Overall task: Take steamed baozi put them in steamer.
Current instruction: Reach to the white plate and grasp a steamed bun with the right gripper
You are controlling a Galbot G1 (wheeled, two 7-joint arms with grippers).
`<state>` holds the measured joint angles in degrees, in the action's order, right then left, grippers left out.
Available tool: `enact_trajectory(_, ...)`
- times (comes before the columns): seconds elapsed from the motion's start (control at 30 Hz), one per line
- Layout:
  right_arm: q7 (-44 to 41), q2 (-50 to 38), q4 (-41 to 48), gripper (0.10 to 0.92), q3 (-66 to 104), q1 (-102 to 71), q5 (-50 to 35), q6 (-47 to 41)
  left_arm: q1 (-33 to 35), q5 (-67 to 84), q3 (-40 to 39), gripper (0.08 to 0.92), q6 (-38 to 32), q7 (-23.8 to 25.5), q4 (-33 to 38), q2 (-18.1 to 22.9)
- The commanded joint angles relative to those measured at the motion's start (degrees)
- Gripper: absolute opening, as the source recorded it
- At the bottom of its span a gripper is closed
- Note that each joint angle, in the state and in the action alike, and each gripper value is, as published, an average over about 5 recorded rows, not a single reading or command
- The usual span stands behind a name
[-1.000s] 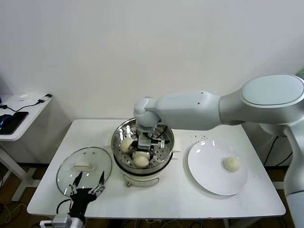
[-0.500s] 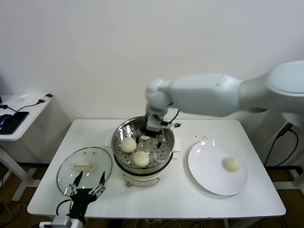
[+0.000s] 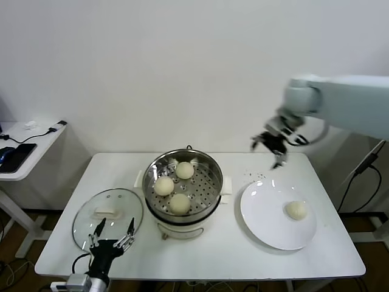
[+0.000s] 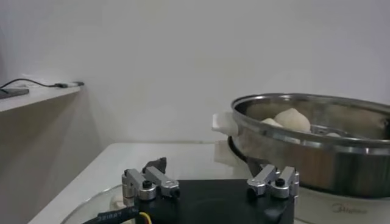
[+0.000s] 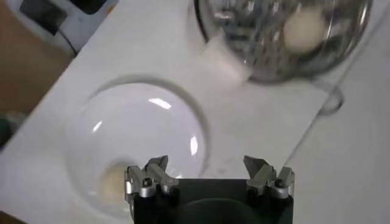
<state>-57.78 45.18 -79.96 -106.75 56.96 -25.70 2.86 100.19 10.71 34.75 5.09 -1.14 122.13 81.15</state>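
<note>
Three cream-white baozi [image 3: 185, 170], [image 3: 163, 185], [image 3: 179, 204] lie on the perforated tray of the steel steamer [image 3: 209, 163] at the table's middle. A fourth baozi [image 3: 296, 210] sits on the white plate [image 3: 261, 210] to the right; it also shows in the right wrist view [image 5: 113, 181]. My right gripper [image 3: 271, 148] is open and empty, held in the air above the table's back right, over the plate's far edge. My left gripper [image 3: 113, 235] is open and empty at the table's front left, by the glass lid [image 3: 91, 222].
The glass lid with a white handle lies flat on the table left of the steamer. A side table [image 3: 27, 143] with a phone and cable stands at the far left. The wall is close behind the table.
My right gripper has let go of a baozi in the steamer, risen out of it, and swung right to above the plate. Three baozi now lie in the steamer. The left arm has not moved.
</note>
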Motion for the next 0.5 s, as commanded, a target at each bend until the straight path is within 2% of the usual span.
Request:
enact_trajectory(0.03, 1.49, -18.21, 0.71, 0.823, 3.86, -14.88, 4.39, -13.71, -0.29, -0.11, 0.13, 0.823, 0.35, 0.06, -0.65, 0.27)
enact_trajectory(0.27, 2.30, -16.04, 10.10, 0.823, 22.04, -35.07, 10.50, -13.42, 0.12, -0.71, 0.14, 0.823, 0.56, 0.07, -1.35, 1.08)
enact_trajectory(0.5, 2.37, -10.03, 17.85, 0.823, 28.43, -42.48, 13.58, -12.10, 0.84, -1.42, 0.31, 0.823, 0.55, 0.07, -1.55, 1.88)
